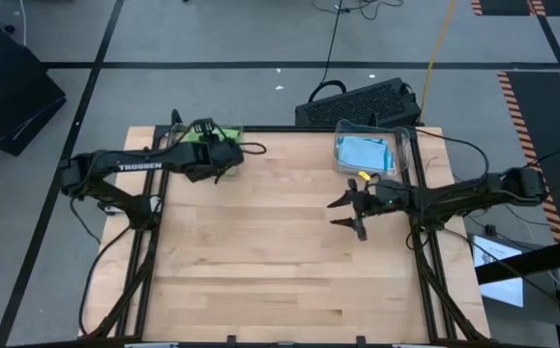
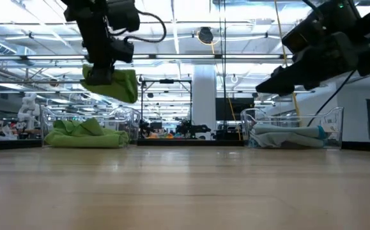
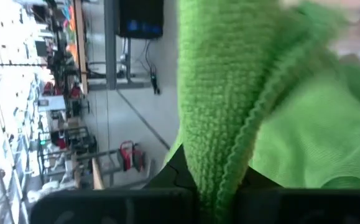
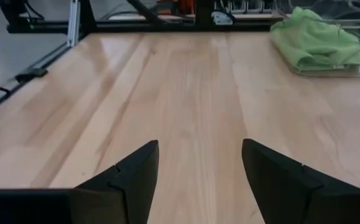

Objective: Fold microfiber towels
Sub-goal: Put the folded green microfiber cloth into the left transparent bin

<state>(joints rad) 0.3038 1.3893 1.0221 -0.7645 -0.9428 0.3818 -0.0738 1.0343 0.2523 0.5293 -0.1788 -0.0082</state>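
My left gripper is shut on a lime green microfiber towel at the table's far left, above a pile of green towels that lies in a clear bin. In the left wrist view the held towel fills most of the picture. Light blue towels lie in a second clear bin at the far right. My right gripper hovers open over the bare wood on the table's right half, its fingers apart with nothing between them. My left gripper pinches a bunched fold of the green towel between its two fingers, more than one layer. The fingers slant downward from above. The towel hangs below them in a loose wad, lifted clear of the green pile underneath.
A black box-like case lies beyond the far edge, behind the blue-towel bin. Bare wood stretches across the table's middle and near half. Cables trail along both arms at the table's sides.
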